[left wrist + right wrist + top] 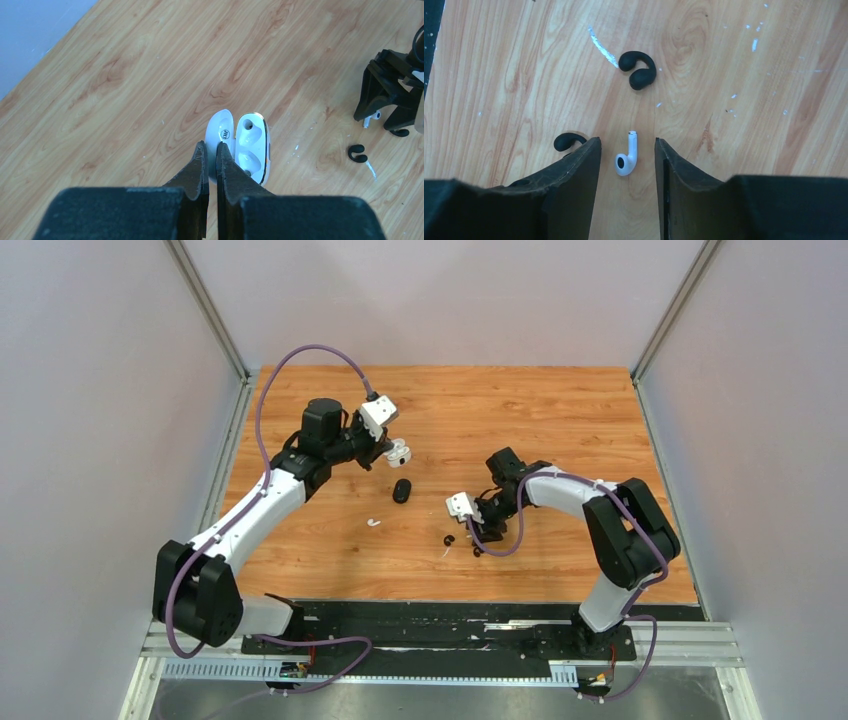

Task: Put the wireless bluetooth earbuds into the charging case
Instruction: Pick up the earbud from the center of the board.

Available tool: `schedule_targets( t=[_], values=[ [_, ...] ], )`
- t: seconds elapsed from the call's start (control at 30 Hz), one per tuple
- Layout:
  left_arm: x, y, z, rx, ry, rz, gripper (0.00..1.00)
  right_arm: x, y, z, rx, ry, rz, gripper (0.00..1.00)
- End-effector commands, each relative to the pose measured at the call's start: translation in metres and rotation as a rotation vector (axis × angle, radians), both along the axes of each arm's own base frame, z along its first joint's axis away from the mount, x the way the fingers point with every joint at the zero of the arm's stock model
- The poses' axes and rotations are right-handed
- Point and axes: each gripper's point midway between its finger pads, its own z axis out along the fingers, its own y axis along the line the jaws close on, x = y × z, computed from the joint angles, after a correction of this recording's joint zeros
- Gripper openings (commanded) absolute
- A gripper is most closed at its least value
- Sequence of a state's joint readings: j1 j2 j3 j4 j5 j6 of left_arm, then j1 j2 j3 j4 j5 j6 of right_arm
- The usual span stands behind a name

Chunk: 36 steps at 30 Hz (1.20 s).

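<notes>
My left gripper (211, 147) is shut on the lid of the open white charging case (252, 145), held above the table with both sockets empty; from above it is the case (398, 452). My right gripper (627, 142) stands open low over the table, with a white earbud (626, 157) lying loose between its fingers, touching neither. One black earbud (638, 69) lies just ahead of the fingers. Another black earbud (566, 141) peeks out beside the left finger. A second white earbud (374, 523) lies alone on the wood.
A shut black case (402, 490) lies on the table between the two arms. A white scratch mark (602, 48) runs beside the forward black earbud. Grey walls (100, 440) close in the wooden table (560, 410) on both sides.
</notes>
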State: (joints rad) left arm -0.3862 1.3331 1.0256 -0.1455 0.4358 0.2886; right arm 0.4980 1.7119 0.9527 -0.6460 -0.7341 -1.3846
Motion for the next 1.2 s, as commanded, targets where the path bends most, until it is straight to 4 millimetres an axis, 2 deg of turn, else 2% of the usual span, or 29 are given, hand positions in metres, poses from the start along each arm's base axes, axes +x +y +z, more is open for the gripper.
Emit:
schedule_targets(
  t=[0.0,0.27,0.33,0.47,0.53,0.7,0.97,1.17],
  values=[
    [0.008,-0.006,0.026,-0.042,-0.056,-0.009,0.0,0.017,0.009,0.029,0.046,0.006,-0.1,0.44],
    [0.011,-0.008,0.026,-0.049,-0.056,-0.01,0.0,0.007,0.003,0.041,0.027,0.112,-0.259,0.49],
    [0.012,-0.008,0.028,-0.053,-0.057,-0.006,0.0,0.009,0.002,0.05,0.023,0.156,-0.365,0.49],
    [0.011,-0.009,0.029,-0.068,-0.046,0.004,0.0,0.028,-0.004,0.068,0.038,0.177,-0.664,0.43],
    [0.012,-0.009,0.029,-0.075,-0.043,0.011,0.0,0.024,-0.006,0.072,0.042,0.173,-0.713,0.39],
    [0.013,-0.01,0.027,-0.09,-0.028,0.017,0.0,0.005,-0.011,0.052,-0.012,0.112,-0.689,0.36],
    [0.014,-0.01,0.027,-0.088,-0.034,0.022,0.0,0.015,-0.009,0.035,-0.048,0.088,-0.71,0.35],
    [0.013,-0.007,0.025,-0.092,-0.035,0.04,0.0,0.012,-0.002,0.026,-0.059,0.108,-0.714,0.36]
  ],
)
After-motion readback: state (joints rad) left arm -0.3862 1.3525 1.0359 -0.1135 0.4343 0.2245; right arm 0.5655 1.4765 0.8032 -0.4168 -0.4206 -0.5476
